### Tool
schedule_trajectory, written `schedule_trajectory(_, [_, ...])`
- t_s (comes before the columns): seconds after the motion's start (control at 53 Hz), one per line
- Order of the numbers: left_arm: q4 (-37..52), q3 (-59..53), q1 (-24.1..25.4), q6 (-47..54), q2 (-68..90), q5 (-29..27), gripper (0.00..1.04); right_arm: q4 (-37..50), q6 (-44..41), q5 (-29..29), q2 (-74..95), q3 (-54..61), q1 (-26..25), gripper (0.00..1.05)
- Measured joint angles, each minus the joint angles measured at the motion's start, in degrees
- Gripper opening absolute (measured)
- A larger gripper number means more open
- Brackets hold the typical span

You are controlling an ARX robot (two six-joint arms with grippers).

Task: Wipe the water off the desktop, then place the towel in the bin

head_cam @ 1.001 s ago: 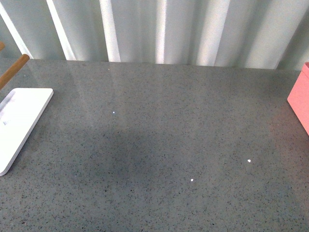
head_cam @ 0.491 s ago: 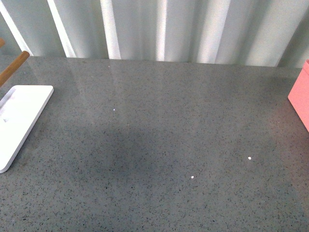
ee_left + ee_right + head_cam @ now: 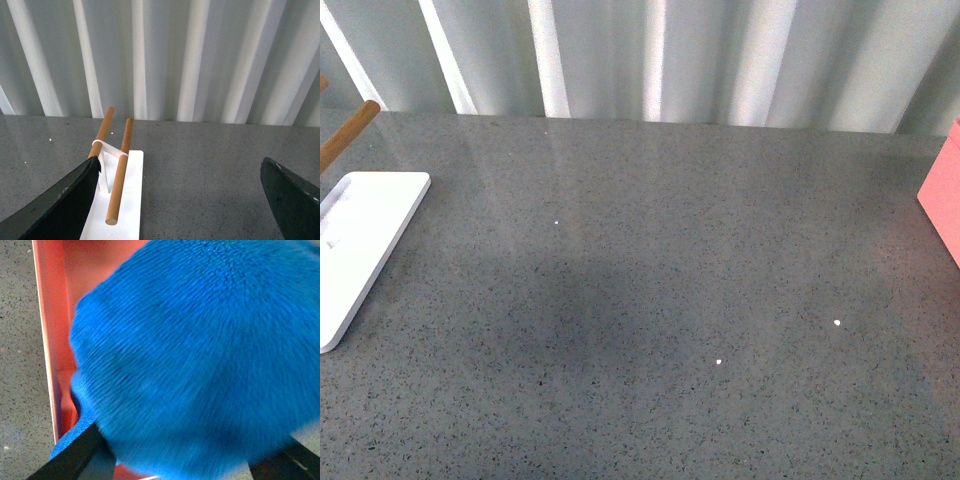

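Note:
The towel [image 3: 200, 355], bright blue and fluffy, fills most of the right wrist view and is blurred. It lies over the pink-red bin [image 3: 50, 330], with part of it inside the bin's wall. My right gripper [image 3: 185, 460] is open, its dark fingers spread to either side of the towel's near edge. The bin's corner [image 3: 942, 200] shows at the front view's right edge. The grey speckled desktop [image 3: 650, 280] spreads across the front view, and neither arm shows there. My left gripper [image 3: 177, 200] hangs open above the desktop [image 3: 200, 175] with nothing between its fingers.
A white tray [image 3: 360, 240] lies at the desktop's left edge. In the left wrist view the tray [image 3: 127, 200] carries a small stand with two wooden rods [image 3: 120, 175]. A corrugated white wall [image 3: 650, 60] closes off the back. Tiny bright specks [image 3: 719, 361] dot the desktop.
The front view has drifted slightly, so the tray, the specks and the bin's corner sit a little higher in the picture. No arm has entered that view.

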State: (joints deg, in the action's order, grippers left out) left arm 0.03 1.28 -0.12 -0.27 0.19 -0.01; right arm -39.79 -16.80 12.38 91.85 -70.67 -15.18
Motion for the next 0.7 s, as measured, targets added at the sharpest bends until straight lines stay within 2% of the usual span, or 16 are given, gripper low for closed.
schedule_trajectory(0.019, [0.0, 0.0, 0.0, 0.0, 0.0, 0.0, 0.98, 0.0, 0.0, 0.0, 0.0, 0.0, 0.0, 0.71])
schedule_trajectory(0.076, [0.0, 0.0, 0.0, 0.0, 0.0, 0.0, 0.98, 0.0, 0.0, 0.0, 0.0, 0.0, 0.0, 0.85])
schedule_trajectory(0.17, [0.0, 0.0, 0.0, 0.0, 0.0, 0.0, 0.98, 0.0, 0.0, 0.0, 0.0, 0.0, 0.0, 0.99])
schedule_trajectory(0.415, [0.0, 0.0, 0.0, 0.0, 0.0, 0.0, 0.98, 0.0, 0.0, 0.0, 0.0, 0.0, 0.0, 0.98])
schedule_trajectory(0.434, [0.0, 0.0, 0.0, 0.0, 0.0, 0.0, 0.98, 1.7, 0.4, -1.5, -0.4, 0.7, -0.2, 0.97])
schedule_trajectory(0.453, [0.0, 0.0, 0.0, 0.0, 0.0, 0.0, 0.98, 7.4, 1.8, -4.8, -1.4, 3.2, -0.7, 0.94])
schedule_trajectory(0.472, [0.0, 0.0, 0.0, 0.0, 0.0, 0.0, 0.98, 17.6, 4.6, -11.6, -3.6, 8.5, -0.9, 0.89])
schedule_trajectory(0.51, [0.0, 0.0, 0.0, 0.0, 0.0, -0.2, 0.98, 34.3, 8.9, -21.1, -7.0, 17.6, -0.9, 0.80])
schedule_trajectory(0.548, [0.0, 0.0, 0.0, 0.0, 0.0, 0.0, 0.98, 50.6, 11.8, -25.1, -10.1, 26.4, -0.2, 0.71])
schedule_trajectory(0.567, [0.0, 0.0, 0.0, 0.0, 0.0, 0.1, 0.98, 53.9, 12.0, -25.4, -10.6, 28.0, 0.0, 0.69])
schedule_trajectory(0.623, [0.0, 0.0, 0.0, 0.0, -0.1, 0.1, 0.98, 74.4, 14.0, -25.5, -13.7, 36.8, 1.7, 0.57])
schedule_trajectory(0.699, [0.0, 0.0, 0.0, 0.0, -0.1, 0.0, 0.98, 84.2, 14.8, -24.5, -17.1, 41.6, 3.1, 0.44])
